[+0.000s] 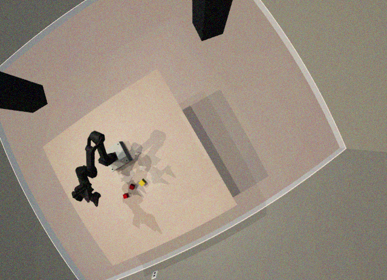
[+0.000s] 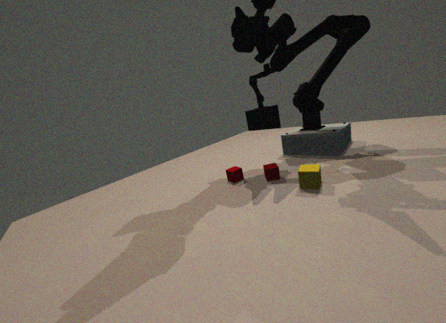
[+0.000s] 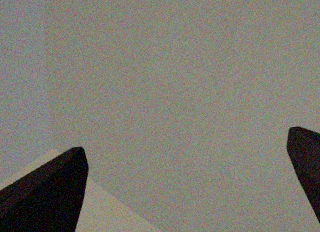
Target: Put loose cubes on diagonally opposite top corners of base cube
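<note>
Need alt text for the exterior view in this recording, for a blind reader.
Two small red cubes and a larger yellow cube sit apart on a pale tabletop. Behind them, a black arm rises from a grey base, casting long shadows.

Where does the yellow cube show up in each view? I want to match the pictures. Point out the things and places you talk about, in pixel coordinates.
Top: the yellow cube (image 1: 142, 182) (image 2: 309, 176) is left of and below the picture's center, right of both red cubes (image 1: 132, 187) (image 1: 125, 196) (image 2: 271, 172) (image 2: 235, 174).
Exterior: right of center, slightly below mid-height, nearest the camera of the three cubes.
Wrist: not in it.
Shared landmark: the tabletop (image 1: 175, 208) (image 2: 288, 258) shows in top and exterior; none is certain for wrist.
</note>
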Controlling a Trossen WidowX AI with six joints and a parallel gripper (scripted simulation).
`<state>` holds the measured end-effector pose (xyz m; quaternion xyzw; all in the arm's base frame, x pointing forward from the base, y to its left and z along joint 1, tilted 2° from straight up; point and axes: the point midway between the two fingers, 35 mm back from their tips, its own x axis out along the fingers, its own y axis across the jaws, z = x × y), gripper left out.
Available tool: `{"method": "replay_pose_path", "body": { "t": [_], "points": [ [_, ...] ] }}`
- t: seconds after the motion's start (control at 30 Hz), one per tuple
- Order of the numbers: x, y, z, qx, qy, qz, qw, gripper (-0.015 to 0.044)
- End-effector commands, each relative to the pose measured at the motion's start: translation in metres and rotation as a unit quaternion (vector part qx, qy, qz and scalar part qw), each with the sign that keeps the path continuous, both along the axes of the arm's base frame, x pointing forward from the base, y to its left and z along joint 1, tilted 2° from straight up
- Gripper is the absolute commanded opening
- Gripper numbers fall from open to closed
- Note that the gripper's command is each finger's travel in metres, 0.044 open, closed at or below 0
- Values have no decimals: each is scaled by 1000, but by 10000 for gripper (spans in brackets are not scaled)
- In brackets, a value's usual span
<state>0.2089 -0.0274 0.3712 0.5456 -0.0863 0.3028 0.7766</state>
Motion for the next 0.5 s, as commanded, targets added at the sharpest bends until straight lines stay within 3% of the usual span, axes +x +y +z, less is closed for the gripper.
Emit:
{"method": "replay_pose_path", "body": {
  "t": [0.0,0.13,0.47],
  "points": [
    [1,-1,0,-1,0,-2,1000,374],
    [21,-18,2,-18,2,-45,999,269],
    [83,-61,-13,-109,52,-166,979,265]
  ]
}}
